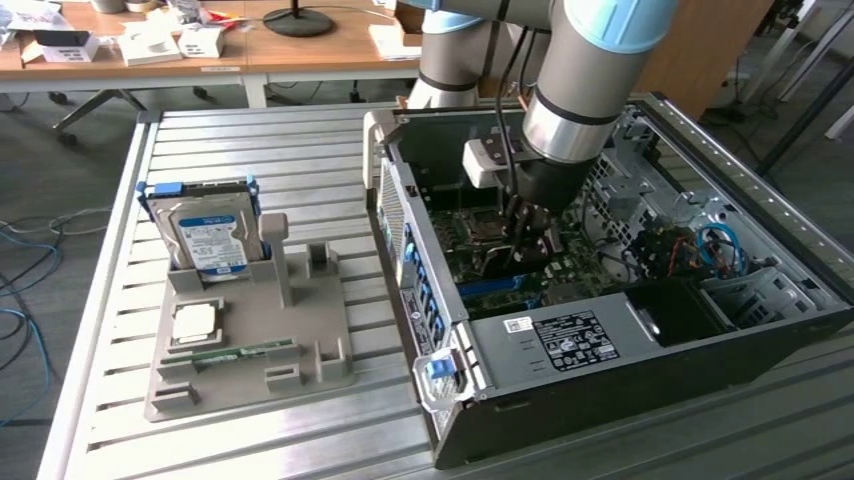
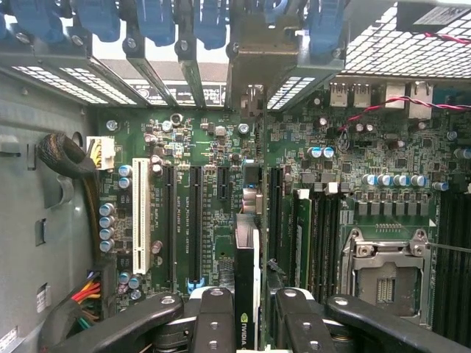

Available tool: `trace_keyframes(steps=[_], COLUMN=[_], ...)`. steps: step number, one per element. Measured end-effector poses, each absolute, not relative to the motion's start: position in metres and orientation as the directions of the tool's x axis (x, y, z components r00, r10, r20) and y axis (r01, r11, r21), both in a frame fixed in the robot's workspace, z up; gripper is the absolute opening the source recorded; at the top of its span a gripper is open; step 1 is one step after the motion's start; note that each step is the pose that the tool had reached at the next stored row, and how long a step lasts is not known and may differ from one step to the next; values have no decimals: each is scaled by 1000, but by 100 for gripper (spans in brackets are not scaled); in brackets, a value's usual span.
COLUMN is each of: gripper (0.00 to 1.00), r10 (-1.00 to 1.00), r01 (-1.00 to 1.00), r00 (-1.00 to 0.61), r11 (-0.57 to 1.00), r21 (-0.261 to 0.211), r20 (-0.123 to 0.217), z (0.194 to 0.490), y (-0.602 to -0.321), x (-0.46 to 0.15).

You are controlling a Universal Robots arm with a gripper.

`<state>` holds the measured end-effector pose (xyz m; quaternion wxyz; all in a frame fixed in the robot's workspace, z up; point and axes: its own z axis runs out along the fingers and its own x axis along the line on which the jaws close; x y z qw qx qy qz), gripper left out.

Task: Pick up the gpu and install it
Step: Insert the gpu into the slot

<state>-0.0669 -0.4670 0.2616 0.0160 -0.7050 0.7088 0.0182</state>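
Note:
My gripper (image 1: 523,225) is down inside the open computer case (image 1: 747,200), over the green motherboard (image 2: 199,147). In the wrist view its black fingers (image 2: 213,316) are shut on the gpu (image 2: 246,250), a thin dark card seen edge-on with a green logo near the grip. The card stands upright along the row of black expansion slots (image 2: 195,220). Its metal bracket (image 2: 250,66) reaches the case's rear slot openings. I cannot tell whether the card's lower edge sits in a slot. In the exterior view the gpu (image 1: 514,255) is a dark shape under the gripper.
A grey fixture (image 1: 254,350) on the slatted table holds an upright hard drive (image 1: 207,235), a square chip (image 1: 196,320) and a green memory stick (image 1: 234,352). Inside the case are the power supply (image 1: 574,335), an open processor socket (image 2: 383,272) and cables (image 1: 714,245).

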Motion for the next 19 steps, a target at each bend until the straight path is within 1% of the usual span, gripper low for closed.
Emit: trace_keyframes(steps=[19], gripper=[26], r10=[-999], r01=[-1000], r00=[-5], r11=[5], r21=[3], r20=[-49], z=[259], y=[-467], x=[-68])
